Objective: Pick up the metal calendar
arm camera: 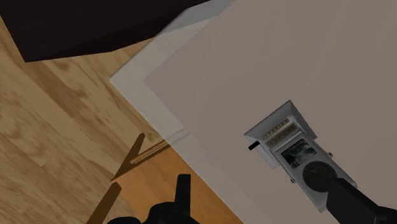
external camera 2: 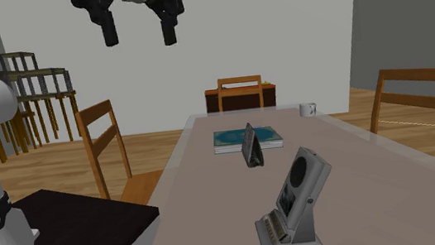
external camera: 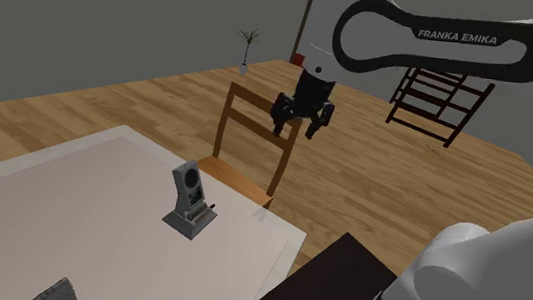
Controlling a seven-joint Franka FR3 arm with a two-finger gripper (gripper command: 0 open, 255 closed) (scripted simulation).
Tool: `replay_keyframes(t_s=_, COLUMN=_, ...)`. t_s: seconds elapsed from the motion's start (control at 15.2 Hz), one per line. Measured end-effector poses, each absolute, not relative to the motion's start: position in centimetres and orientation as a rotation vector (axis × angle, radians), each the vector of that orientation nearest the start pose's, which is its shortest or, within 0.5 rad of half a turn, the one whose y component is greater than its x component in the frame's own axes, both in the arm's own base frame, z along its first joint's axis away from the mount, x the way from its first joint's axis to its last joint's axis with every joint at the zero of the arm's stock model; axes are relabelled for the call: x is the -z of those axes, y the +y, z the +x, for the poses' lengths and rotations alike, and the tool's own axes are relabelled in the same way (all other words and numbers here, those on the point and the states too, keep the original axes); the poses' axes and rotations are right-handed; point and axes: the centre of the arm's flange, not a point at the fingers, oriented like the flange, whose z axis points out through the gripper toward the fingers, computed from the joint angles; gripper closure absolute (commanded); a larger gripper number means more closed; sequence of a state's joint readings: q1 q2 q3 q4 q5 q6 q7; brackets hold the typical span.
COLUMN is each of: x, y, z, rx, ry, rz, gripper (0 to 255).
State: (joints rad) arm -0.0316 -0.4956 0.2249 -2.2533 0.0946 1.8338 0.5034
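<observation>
The metal calendar [external camera: 191, 199] is a small grey desk piece with a round dial on its upright face and a slotted base. It stands on the pale table [external camera: 47, 213] near the edge that faces the wooden chair. In the second exterior view the calendar [external camera 2: 295, 201] is at the table's near end. My black gripper [external camera: 304, 117] hangs open high in the air, over the wooden chair beside the table and well apart from the calendar. In the wrist view the calendar [arm camera: 292, 153] lies far below, close to one finger [arm camera: 347, 200] of the gripper [arm camera: 257, 181], with nothing between the fingers.
A wooden chair [external camera: 251, 137] stands at the table's side, right under the gripper. A blue book [external camera 2: 247, 139], a small dark upright object [external camera 2: 252, 149] and a white mug [external camera 2: 308, 109] sit farther along the table. More chairs [external camera 2: 430, 103] ring it. The dark stand [external camera: 321, 290] adjoins the table's corner.
</observation>
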Motion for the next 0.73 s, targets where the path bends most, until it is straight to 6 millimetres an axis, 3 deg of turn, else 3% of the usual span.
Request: replay_keyframes(t_s=0.73, x=-47.2, y=19.0, z=51.0, rx=0.051, ry=0.873, rz=-3.137, gripper=0)
